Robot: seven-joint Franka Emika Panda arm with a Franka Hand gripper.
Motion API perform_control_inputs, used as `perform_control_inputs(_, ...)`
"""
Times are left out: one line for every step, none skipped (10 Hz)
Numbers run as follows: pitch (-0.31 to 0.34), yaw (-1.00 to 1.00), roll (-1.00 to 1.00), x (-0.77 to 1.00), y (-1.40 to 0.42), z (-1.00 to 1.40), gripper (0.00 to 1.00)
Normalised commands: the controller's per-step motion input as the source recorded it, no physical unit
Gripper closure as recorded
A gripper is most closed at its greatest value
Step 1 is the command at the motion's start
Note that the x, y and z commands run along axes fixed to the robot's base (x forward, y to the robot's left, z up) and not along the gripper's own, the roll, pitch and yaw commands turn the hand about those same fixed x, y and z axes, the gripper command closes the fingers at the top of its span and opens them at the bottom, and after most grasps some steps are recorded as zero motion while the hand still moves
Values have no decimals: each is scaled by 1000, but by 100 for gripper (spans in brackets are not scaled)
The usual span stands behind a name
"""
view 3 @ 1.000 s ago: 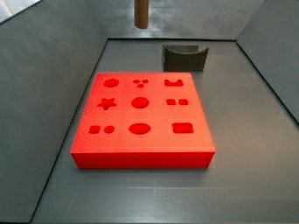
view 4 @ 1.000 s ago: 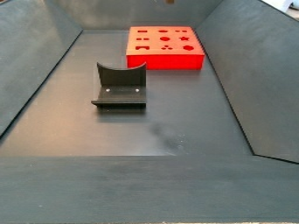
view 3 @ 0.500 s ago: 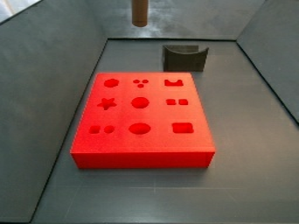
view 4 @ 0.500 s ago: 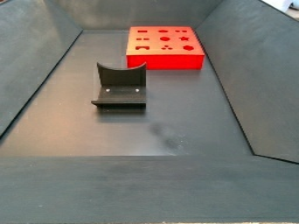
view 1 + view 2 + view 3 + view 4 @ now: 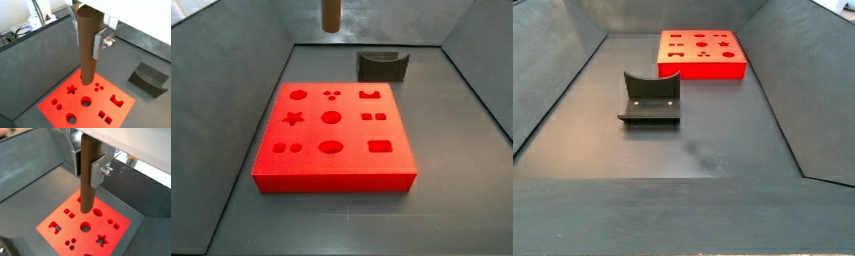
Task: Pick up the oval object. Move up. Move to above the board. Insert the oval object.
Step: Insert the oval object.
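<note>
The gripper [image 5: 89, 44] is shut on the oval object [image 5: 87, 57], a tall brown peg that hangs upright between the silver fingers [image 5: 101, 42]. It shows the same way in both wrist views, gripper [image 5: 89, 170] on peg [image 5: 87, 190]. The peg is held high above the board [image 5: 100, 103], a flat red block with shaped holes [image 5: 77, 221], its lower end well clear of the top. In a side view only the peg's lower end [image 5: 330, 15] shows, at the top edge, behind the board [image 5: 310, 132]. The board also shows far back [image 5: 700, 68]; the gripper is out of that view.
The dark fixture [image 5: 382, 66] stands on the grey floor behind the board, also seen in front of it from the opposite side [image 5: 649, 98] and in a wrist view [image 5: 148, 79]. Grey sloped walls enclose the floor on all sides.
The peg's lower end has risen slightly at the top of the side view. The board and fixture have not moved.
</note>
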Motion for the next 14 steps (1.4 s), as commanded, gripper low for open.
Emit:
perform_control_inputs(0, -1000, 0, 0, 0, -103, 100)
perform_control_inputs(0, -1000, 0, 0, 0, -100, 100)
perform_control_inputs(0, -1000, 0, 0, 0, -106, 100)
perform_control_inputs(0, -1000, 0, 0, 0, -103, 100)
perform_control_inputs(0, -1000, 0, 0, 0, -109, 100)
perform_control_inputs(0, -1000, 0, 0, 0, -111, 100)
perform_control_inputs(0, -1000, 0, 0, 0, -111, 100)
perform_control_inputs(0, -1000, 0, 0, 0, -109, 100)
perform_control_inputs(0, -1000, 0, 0, 0, -114, 100)
perform_control_inputs(0, -1000, 0, 0, 0, -126, 100)
perform_control_inputs(0, -1000, 0, 0, 0, -137, 100)
perform_control_inputs(0, -1000, 0, 0, 0, -151, 100)
perform_control_inputs(0, -1000, 0, 0, 0, -160, 100)
perform_control_inputs(0, -1000, 0, 0, 0, -183, 100)
